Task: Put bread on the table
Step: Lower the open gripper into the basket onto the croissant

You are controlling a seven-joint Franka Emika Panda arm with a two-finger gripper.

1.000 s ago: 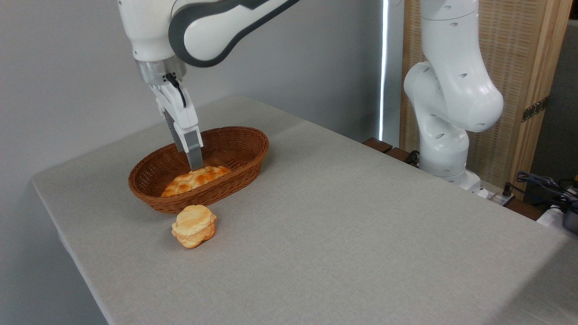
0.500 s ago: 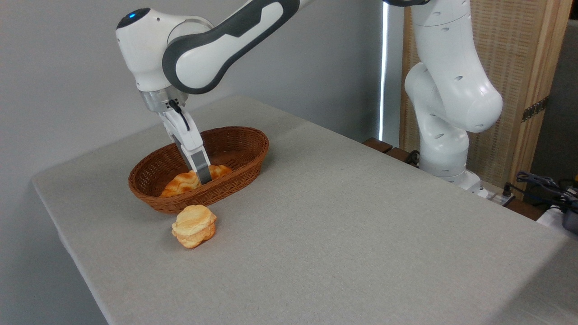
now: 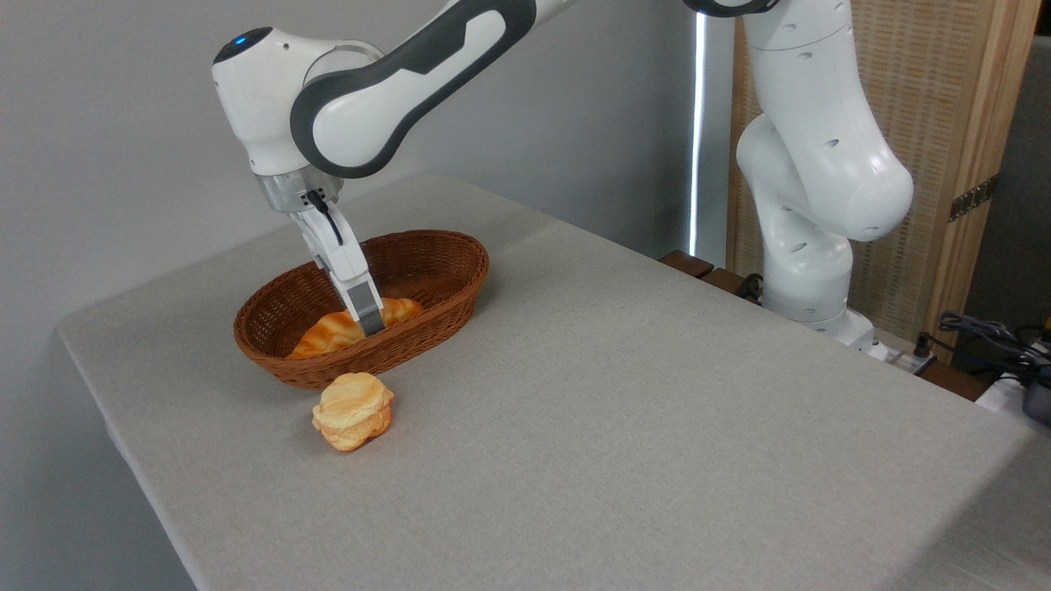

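The bread (image 3: 328, 332), a long golden-orange loaf, lies inside the brown wicker basket (image 3: 447, 246) at the back left of the grey table (image 3: 624, 427). My gripper (image 3: 371, 322) reaches down into the basket and straddles the loaf's middle. Its near finger (image 3: 367, 305) presses against the loaf's front side, and the far finger is hidden behind it. The loaf looks tipped onto its side between the fingers, so the gripper appears shut on it. The basket's front wall hides the lower part of the loaf.
A small round pale bun (image 3: 353, 410) sits on the table just in front of the basket. The arm's white base (image 3: 813, 271) stands off the table's far right edge, with cables (image 3: 985, 332) beside it. A grey wall runs behind the table.
The gripper came down from just above the loaf into the basket and settled around it. Since then the loaf has tilted and shifted slightly, while the wrist has barely moved.
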